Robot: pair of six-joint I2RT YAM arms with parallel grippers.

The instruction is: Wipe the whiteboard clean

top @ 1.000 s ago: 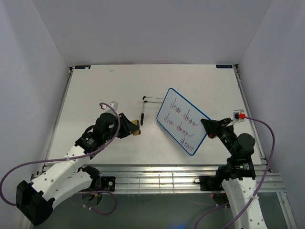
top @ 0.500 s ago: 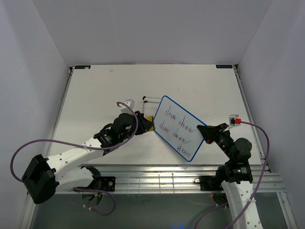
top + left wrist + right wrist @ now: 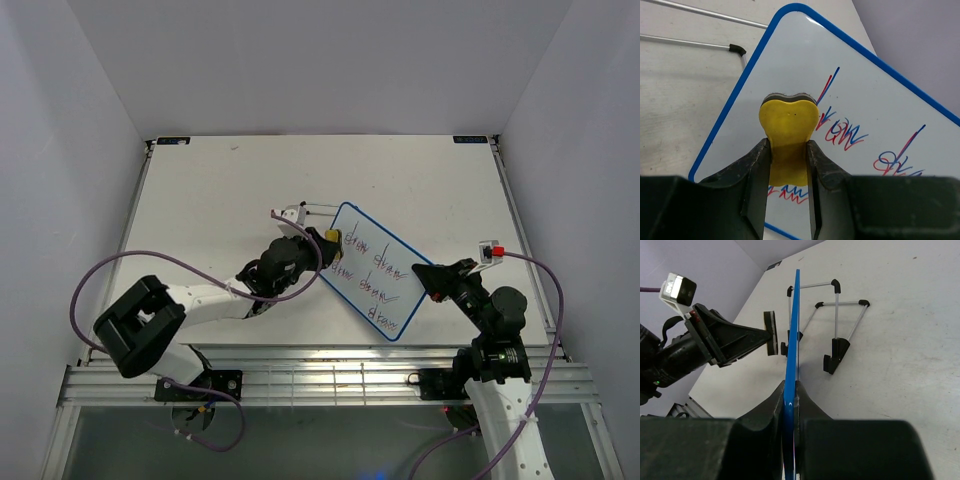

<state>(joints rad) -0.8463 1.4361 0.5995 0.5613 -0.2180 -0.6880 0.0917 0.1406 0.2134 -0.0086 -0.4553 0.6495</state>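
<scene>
- Clamps the whiteboard (image 3: 378,270) at its lower right edge with the right gripper (image 3: 433,280), fingers drawn narrow onto the blue border.
- Shows the same grip from the right wrist: right gripper (image 3: 790,392) pinching the whiteboard (image 3: 795,315), seen edge-on as a thin blue line.
- Sits right of the middle of the table (image 3: 200,190), tilted, written face turned leftward and up. Cannot tell whether any edge rests on the table.
- Bears three lines of handwriting (image 3: 375,268) in red, blue and purple strokes, all unwiped in the top view.
- Grips a yellow eraser (image 3: 788,117) between the fingers of the left gripper (image 3: 787,150), closed on its lower half, dark pad facing the board.
- Puts the eraser (image 3: 331,239) at the board's upper left part in the top view, with the left gripper (image 3: 322,242) just behind it.
- Leaves a narrow gap between the eraser (image 3: 769,333) and the board face in the right wrist view: near, not clearly touching.
- Meets the first strokes of handwriting (image 3: 845,132) just at the eraser's right edge in the left wrist view, with the whiteboard (image 3: 880,85) filling the background.
- Beyond the board, standing open on the table and apart from it, a wire stand (image 3: 836,347) with black tips.
</scene>
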